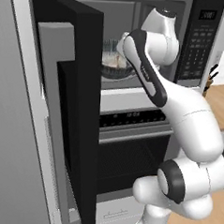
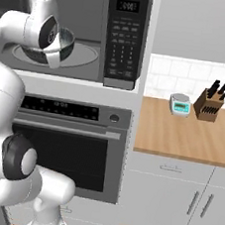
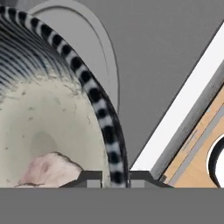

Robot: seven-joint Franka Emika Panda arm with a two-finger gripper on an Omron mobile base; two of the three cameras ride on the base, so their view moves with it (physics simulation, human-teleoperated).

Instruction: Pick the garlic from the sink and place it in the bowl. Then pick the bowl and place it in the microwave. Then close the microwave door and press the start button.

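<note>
While the gripper (image 3: pixel 112 178) pinches the ribbed rim of the bowl (image 3: pixel 52 118) between its closed jaws, the garlic (image 3: pixel 49 170) lies inside on the speckled bottom, just left of the fingertips. Held so, the bowl sits within the microwave (image 2: pixel 125 36) over its grey turntable (image 3: pixel 85 48), the microwave door (image 1: pixel 69 106) swung wide above the oven (image 2: pixel 70 149).

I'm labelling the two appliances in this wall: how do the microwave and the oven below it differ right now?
The microwave stands open, its door swung out left; the oven is shut. The microwave holds the bowl; nothing is visible through the oven's dark window. The microwave's keypad runs vertically at its right, the oven's controls horizontally on top. Both are black.
</note>
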